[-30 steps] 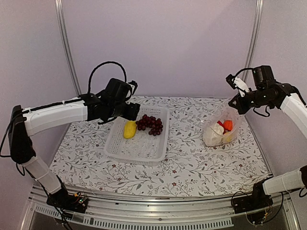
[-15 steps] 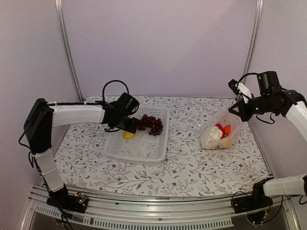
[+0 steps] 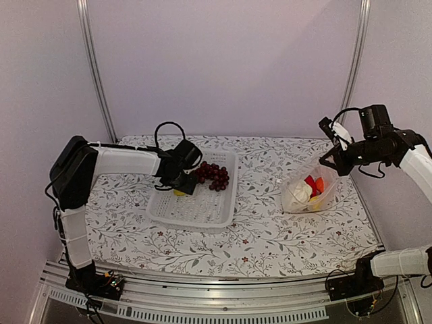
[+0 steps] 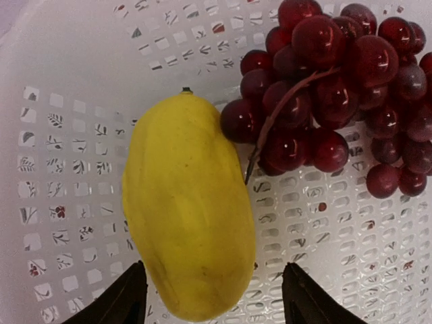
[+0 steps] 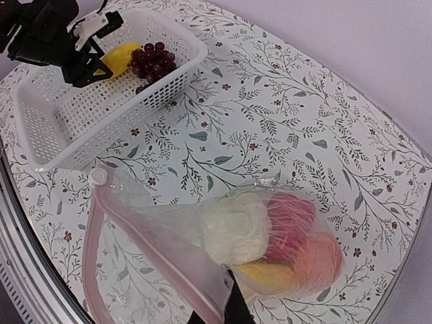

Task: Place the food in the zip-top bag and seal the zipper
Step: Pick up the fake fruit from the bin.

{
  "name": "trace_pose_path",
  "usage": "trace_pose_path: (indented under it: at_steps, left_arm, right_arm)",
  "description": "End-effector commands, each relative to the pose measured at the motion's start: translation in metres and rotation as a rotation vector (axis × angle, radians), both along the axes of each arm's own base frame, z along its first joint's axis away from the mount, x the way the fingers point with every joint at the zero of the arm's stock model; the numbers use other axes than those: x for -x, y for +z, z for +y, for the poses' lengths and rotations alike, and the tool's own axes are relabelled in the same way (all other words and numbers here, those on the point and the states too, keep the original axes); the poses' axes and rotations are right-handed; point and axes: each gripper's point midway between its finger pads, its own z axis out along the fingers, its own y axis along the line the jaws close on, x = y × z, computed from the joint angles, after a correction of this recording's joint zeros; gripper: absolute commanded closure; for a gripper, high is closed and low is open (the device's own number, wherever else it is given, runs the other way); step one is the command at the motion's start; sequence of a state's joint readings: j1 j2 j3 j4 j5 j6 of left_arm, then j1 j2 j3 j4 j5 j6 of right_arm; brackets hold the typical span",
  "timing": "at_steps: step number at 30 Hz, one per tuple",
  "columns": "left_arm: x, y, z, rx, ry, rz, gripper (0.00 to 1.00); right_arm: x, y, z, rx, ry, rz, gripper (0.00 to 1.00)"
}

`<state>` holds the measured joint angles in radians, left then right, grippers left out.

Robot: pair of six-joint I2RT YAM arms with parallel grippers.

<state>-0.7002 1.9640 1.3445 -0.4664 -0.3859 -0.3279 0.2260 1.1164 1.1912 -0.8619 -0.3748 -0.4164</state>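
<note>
The left pincer (image 4: 214,302) hangs spread inside a white basket (image 4: 61,202), its fingertips either side of a yellow oblong piece (image 4: 185,223). Just beyond it, a grape bunch (image 4: 331,101) touches that piece. The right pincer (image 5: 226,312) pinches the edge of the zip-top bag (image 5: 155,229). Just ahead of it, the cauliflower (image 5: 233,226), red pepper (image 5: 290,219) and orange fruit (image 5: 317,260) sit inside the bag.

Soft, even light throughout, faint shadows, small glints on the grapes (image 4: 337,88), overhead view slightly grainy.

Left pincer (image 4: 212,298), earlier high over the basket (image 3: 202,210), now low inside it, astride the yellow piece (image 4: 189,216)
</note>
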Motion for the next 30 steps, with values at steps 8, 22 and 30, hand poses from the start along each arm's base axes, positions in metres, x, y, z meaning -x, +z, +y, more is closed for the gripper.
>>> trace_pose_path:
  at_steps: [8,22,30]
  left_arm:
    - [-0.026,-0.02,0.011,-0.106,0.082,-0.037,0.31]
    - [-0.032,-0.011,0.016,-0.131,0.115,-0.084,0.53]
    - [-0.021,0.033,0.017,-0.12,0.126,-0.166,0.62]
  right_arm:
    - [0.004,-0.003,0.001,-0.01,0.012,0.003,1.0]
    - [0.003,-0.004,0.002,-0.011,0.016,0.005,1.0]
    - [0.004,-0.005,0.001,-0.01,0.015,0.004,1.0]
